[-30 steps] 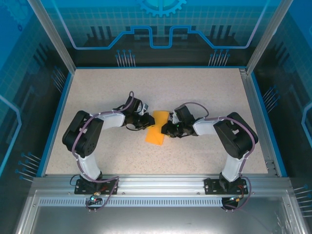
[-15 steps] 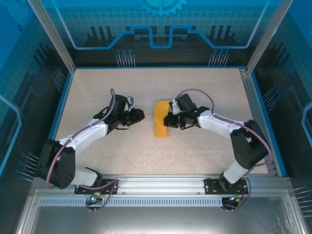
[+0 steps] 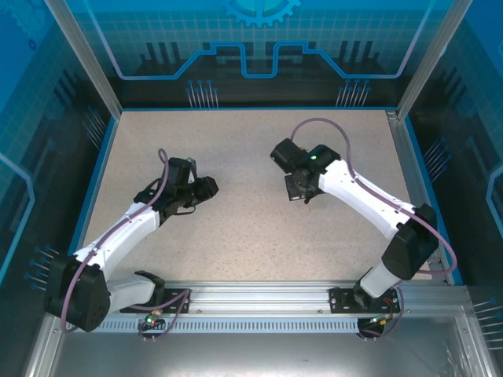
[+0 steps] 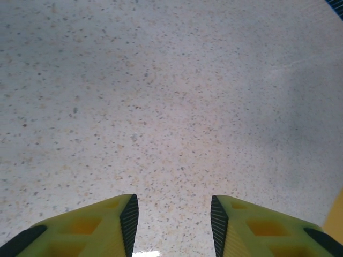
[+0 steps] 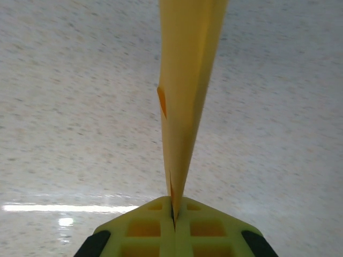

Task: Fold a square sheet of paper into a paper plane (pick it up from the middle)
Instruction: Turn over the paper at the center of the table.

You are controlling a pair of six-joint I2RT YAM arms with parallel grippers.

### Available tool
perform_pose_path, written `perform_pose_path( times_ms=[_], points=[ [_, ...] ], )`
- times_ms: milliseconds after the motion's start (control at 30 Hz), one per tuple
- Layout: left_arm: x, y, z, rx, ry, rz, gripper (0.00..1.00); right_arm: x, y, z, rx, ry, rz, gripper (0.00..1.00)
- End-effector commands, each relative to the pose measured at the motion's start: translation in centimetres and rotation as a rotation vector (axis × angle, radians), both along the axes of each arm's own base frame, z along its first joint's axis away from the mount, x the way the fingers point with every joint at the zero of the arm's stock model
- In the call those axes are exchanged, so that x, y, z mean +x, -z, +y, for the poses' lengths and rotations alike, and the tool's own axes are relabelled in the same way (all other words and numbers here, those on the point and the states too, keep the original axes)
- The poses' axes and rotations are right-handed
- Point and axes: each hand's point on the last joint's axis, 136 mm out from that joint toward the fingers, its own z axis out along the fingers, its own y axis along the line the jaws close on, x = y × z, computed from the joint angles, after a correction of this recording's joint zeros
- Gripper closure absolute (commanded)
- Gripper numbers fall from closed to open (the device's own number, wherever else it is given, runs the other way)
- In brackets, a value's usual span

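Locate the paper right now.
Right wrist view: the paper is pinched edge-on in the shut right gripper, over the table, right of centre.

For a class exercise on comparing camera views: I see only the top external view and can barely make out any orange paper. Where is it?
Observer: The right wrist view shows the paper pinched edge-on in the shut right gripper, a narrow folded strip reaching away from it above the table.
Operator: Could the left gripper take the free end?
Observer: Not yet, I'd judge. In the left wrist view the left gripper is open, with nothing but table surface between its fingers.
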Motion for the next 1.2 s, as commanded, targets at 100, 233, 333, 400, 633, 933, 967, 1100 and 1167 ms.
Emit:
perform_pose_path(
  times_ms=[100,233,333,400,633,933,967,1100,1167],
  points=[
    [0.7,-0.6,1.4,0.022,-0.042,0.008,0.54,-0.5,0.8,-0.5,-0.259,0.033,0.029,0.96],
    [0.7,-0.3,2.2,0.056,-0.049,0.016,0.54,-0.3,3.7,1.5,-0.273,0.028,0.07,0.96],
    [0.5,0.2,3.1,0.051,-0.101,0.02,0.54,-0.4,6.2,2.8,-0.264,0.021,0.122,0.96],
    [0.4,0.5,3.4,0.032,-0.134,0.025,0.54,-0.6,7.6,3.6,-0.249,0.025,0.144,0.96],
    [0.2,0.2,4.1,0.106,-0.103,0.034,0.53,-1.9,12.3,7.8,-0.156,-0.001,0.255,0.92],
    [0.6,0.5,4.0,0.082,-0.123,0.035,0.49,-2.1,13.9,13.3,0.158,-0.063,0.318,0.73],
    [0.5,0.8,3.8,0.061,-0.13,0.046,0.49,-2.0,13.8,14.1,0.233,-0.072,0.322,0.72],
    [0.6,1.9,1.3,-0.069,-0.082,0.092,0.47,-2.1,11.0,15.5,0.513,-0.118,0.277,0.6],
    [0.6,2.2,0.0,-0.122,-0.045,0.119,0.47,-1.5,9.9,14.7,0.597,-0.121,0.219,0.59]
  ],
)
